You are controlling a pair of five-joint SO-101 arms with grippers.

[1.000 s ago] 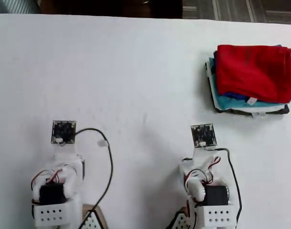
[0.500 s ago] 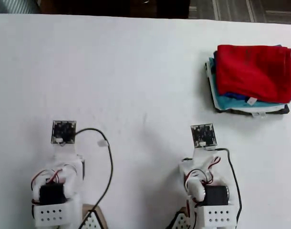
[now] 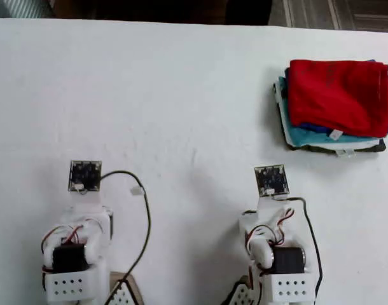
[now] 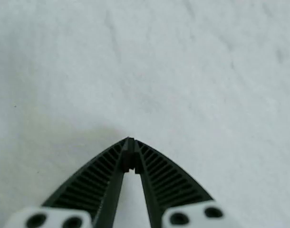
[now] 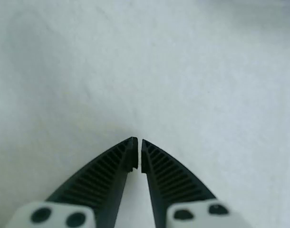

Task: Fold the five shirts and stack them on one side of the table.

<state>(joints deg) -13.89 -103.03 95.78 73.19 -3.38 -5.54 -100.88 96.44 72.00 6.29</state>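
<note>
A stack of folded shirts lies at the right side of the white table. A red shirt is on top, with blue, light blue, white and dark layers showing under it. Two arms sit folded back at the near edge, one at the lower left and one at the lower right, both well clear of the stack. My left gripper is shut over bare table, holding nothing. My right gripper is shut too, its tips nearly touching above bare table.
A black cable loops beside the lower-left arm, and another cable runs along the lower-right arm. The table's far edge borders a dark floor. White tabletop stretches across the middle and left.
</note>
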